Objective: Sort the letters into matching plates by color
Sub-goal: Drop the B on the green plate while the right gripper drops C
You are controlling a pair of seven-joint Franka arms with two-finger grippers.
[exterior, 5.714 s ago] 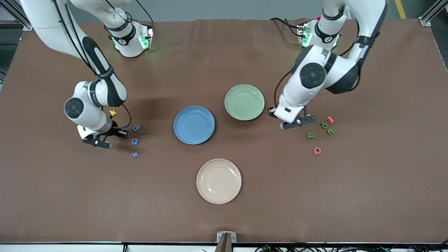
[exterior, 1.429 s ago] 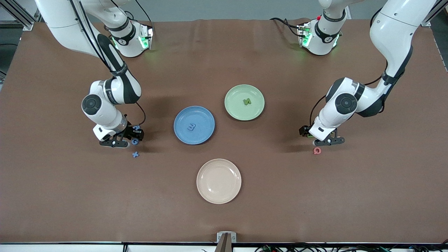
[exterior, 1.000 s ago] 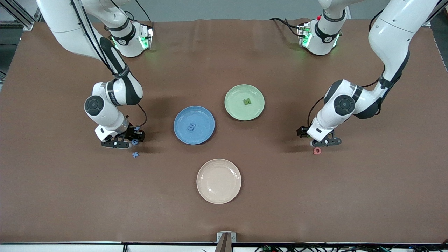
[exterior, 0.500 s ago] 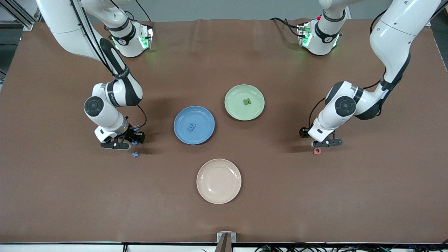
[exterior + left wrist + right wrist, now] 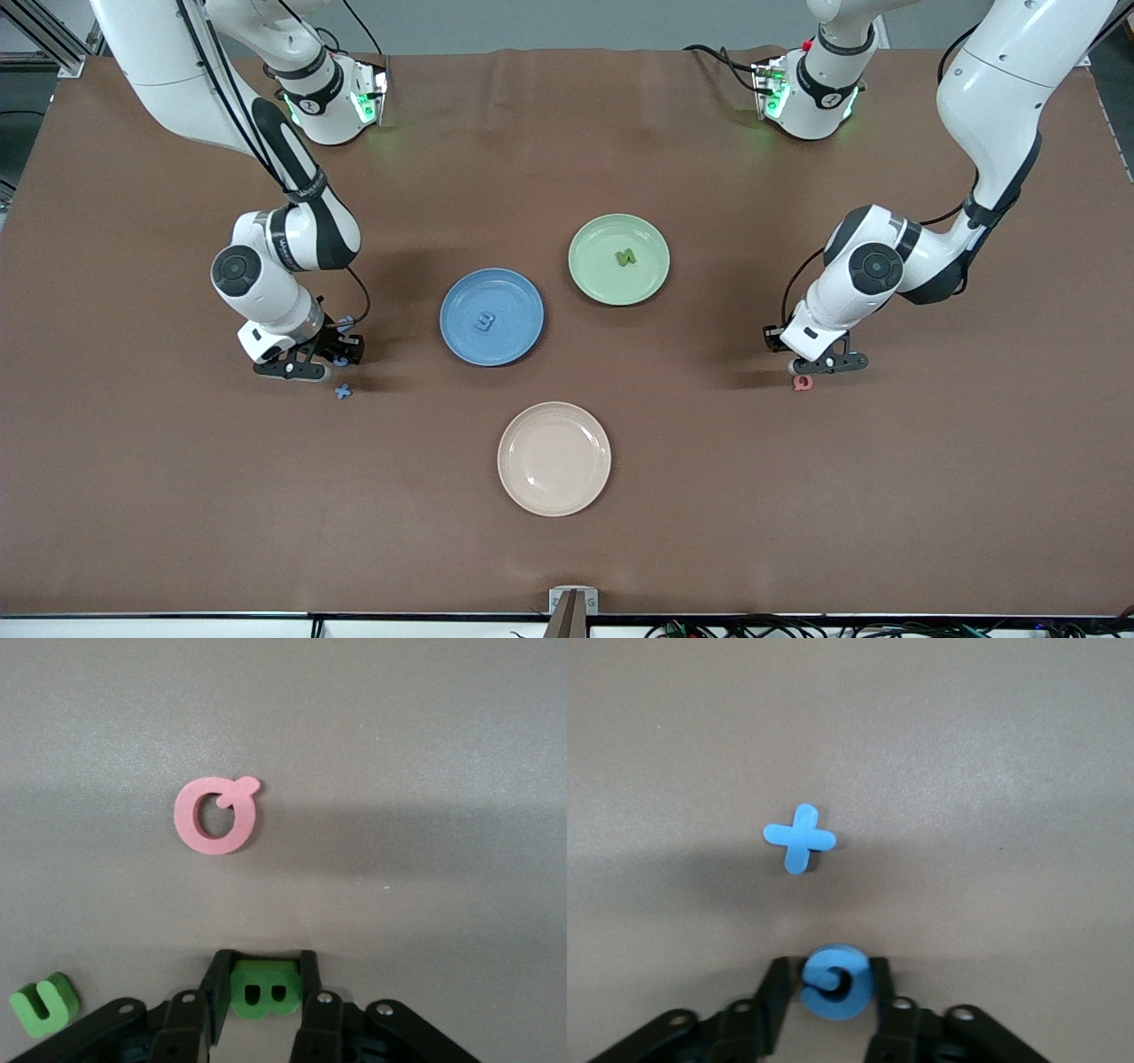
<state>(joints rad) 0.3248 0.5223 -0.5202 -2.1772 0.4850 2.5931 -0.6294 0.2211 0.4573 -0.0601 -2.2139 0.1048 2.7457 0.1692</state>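
Observation:
The blue plate holds one blue letter. The pale green plate holds one green letter. My right gripper is low at the table toward the right arm's end, closing on a blue letter G. A blue X lies just nearer the camera; it also shows in the right wrist view. Another blue letter peeks out beside the wrist. My left gripper is low toward the left arm's end, shut on a green letter B. Another green letter lies beside it.
A beige plate sits nearer the camera than the two coloured plates. A pink Q lies just in front of the left gripper, also seen in the left wrist view.
Since the earliest frame each coloured plate has gained one letter. The left arm came back down over its letter pile; the right stayed low over its own. In the last second the grippers only shifted slightly and the blue G still shows in part.

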